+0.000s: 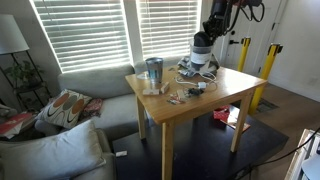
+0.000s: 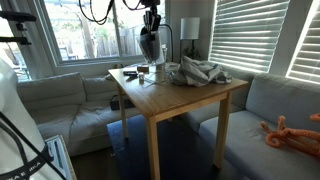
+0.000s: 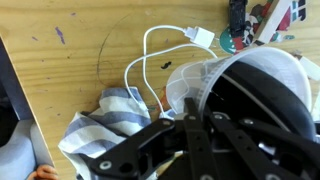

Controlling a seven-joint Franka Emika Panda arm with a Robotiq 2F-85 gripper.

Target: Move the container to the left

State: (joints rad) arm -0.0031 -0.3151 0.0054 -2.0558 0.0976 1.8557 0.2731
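- The surface: pale wood with visible grain, smooth, with a soft satin sheen; a few dark scuffs show in the wrist view.
- The container on the surface: translucent bluish-grey plastic, smooth and slightly glossy.
- The cloth on the surface: soft woven fabric in grey and white stripes, matt and crumpled.
- The cable on the surface: white plastic, smooth, faintly shiny.
- The cylinder held above the surface: whitish translucent plastic wall, glossy.
- The gripper above the surface: black, hard, matt; metal or plastic cannot be told.
- The sofa beside the surface: grey upholstery cloth, matt.
- The blinds behind the surface: white slats, smooth.
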